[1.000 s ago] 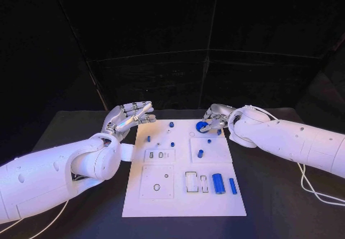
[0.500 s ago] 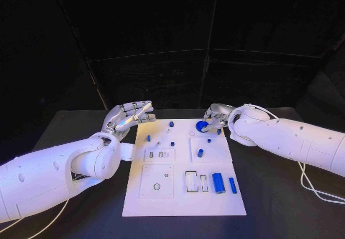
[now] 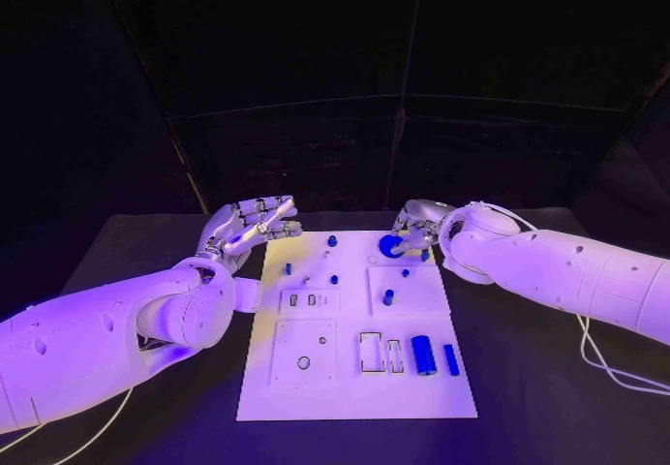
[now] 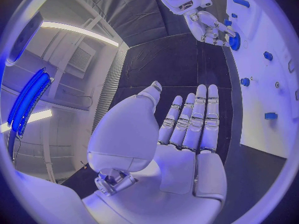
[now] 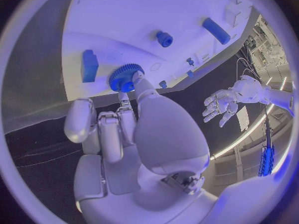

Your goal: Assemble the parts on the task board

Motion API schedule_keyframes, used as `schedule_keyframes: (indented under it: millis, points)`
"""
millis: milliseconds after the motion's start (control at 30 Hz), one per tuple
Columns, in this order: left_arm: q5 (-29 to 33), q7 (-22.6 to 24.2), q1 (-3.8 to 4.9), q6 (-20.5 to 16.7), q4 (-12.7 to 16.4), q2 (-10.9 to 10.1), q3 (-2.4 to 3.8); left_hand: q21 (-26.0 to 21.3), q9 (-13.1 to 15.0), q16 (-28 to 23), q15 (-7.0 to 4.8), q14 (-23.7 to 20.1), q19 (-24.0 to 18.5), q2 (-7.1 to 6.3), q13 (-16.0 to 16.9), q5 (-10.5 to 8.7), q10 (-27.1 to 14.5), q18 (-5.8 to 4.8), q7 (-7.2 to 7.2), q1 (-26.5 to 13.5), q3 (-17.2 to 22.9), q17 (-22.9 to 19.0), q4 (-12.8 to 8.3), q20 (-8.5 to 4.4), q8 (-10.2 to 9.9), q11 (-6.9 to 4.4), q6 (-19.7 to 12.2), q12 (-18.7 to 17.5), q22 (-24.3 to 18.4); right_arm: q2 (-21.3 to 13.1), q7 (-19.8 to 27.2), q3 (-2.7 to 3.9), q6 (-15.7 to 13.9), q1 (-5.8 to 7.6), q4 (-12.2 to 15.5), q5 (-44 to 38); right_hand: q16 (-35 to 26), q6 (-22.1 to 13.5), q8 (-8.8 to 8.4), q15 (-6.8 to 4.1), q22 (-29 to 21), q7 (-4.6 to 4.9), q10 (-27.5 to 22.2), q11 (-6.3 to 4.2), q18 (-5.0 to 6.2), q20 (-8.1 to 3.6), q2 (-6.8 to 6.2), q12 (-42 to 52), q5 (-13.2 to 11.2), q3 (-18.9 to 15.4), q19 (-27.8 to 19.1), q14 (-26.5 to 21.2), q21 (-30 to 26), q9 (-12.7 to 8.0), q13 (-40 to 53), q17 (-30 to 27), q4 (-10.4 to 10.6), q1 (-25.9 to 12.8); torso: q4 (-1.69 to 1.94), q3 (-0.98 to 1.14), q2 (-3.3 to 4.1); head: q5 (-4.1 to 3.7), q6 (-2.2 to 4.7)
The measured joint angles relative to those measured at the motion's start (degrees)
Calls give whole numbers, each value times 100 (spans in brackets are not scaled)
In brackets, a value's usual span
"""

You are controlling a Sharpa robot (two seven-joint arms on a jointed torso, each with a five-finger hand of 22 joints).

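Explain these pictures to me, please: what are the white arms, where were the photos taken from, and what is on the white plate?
It is a robot with two white arms, each ending in a silver hand. The square picture comes from a camera on its head, looking down at a black table. The two round pictures come from cameras on its wrists, behind each hand.

In the middle of the table lies the task board, a white plate with small blue parts lying on it or standing in it.

The right hand reaches over the board's far end, its fingertips on a blue gear; whether it truly grips the gear I cannot tell. The left hand hangs beside the board with fingers apart, holding nothing.
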Motion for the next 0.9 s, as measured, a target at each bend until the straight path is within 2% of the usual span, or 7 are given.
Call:
schedule_keyframes:
  millis: [167, 267, 367, 567, 700, 900]
  points:
    - [0, -4, 0, 2, 3, -4, 0, 0, 0, 0, 0, 0, 0, 24, 0, 0, 0, 0, 0, 24, 0, -6, 0, 0, 0, 0, 0, -23, -6, -3, 14, -8, -173, -18, 35, -49, 4, 2, 2, -21, 37, 2, 50, -51, -1, -21, -3, 47, -4, 130, 21, 20, 3, -3, -9, 0, -82, 3, 0, 0, 0, 8, -1]
    - [0, -7, 0, 3, 5, -8, 0, 0, 0, 0, 0, 0, 0, 25, 0, 0, 0, 1, 0, 25, 0, -6, 0, 0, 0, 0, 0, -23, -6, -49, 29, -12, -297, -25, 149, -76, 4, 2, 3, -22, 54, 2, 70, -70, -1, -25, -38, 62, 73, 155, 25, 20, 10, -4, -12, 0, -89, 38, 0, 0, 0, 19, -1]
    - [-1, -9, 0, 4, 9, -13, 0, 0, -1, 0, 0, 0, 0, 25, 0, 0, 0, 0, 0, 25, 0, -6, 0, 0, 0, 0, 0, -23, -6, -139, 43, -12, -430, -26, 390, -97, 4, 3, 3, -22, 61, 3, 70, -71, -93, -42, -36, 67, 86, 187, 42, 20, 26, -5, -15, 0, -89, 37, 0, 0, 0, 27, 2]
    - [-1, -13, 0, 6, 15, -23, 0, -24, -6, -34, 0, 0, 0, 45, 0, 0, 0, 0, 21, 45, 8, -11, -40, 0, -24, 0, 21, -45, -14, -218, 54, -11, -689, -26, 917, -139, 4, 4, -11, -21, 68, 4, 70, -71, -93, -42, 26, 70, 24, 188, 42, 20, 26, -8, -8, -1, -89, -26, 1, -3, -1, 58, 12]
    - [-1, -15, 0, 7, 21, -25, 0, -24, -6, -34, 0, 0, 0, 27, 0, 0, 0, 0, 21, 64, 8, -11, -40, 0, -24, 0, 21, -45, -18, -82, 54, -10, -872, -25, 1094, -243, 4, 4, -42, -21, 79, 4, 90, -51, -92, -42, 51, 72, 2, 188, 42, 20, 26, -8, -3, -1, -89, -76, 5, -3, 0, 57, 16]
    - [-1, -17, 0, 7, 23, -20, 0, -24, -6, -34, 0, 0, 0, 21, 0, 0, 0, 0, 21, 70, 8, -11, -40, 0, -23, 0, 21, -45, -20, 334, 47, -9, -1095, -23, 1011, -551, 4, 5, -62, -21, 91, 4, 90, -52, -92, -42, 21, 69, 1, 227, 41, 20, 25, -7, -10, -1, -50, -164, 13, -2, 6, 57, 7]
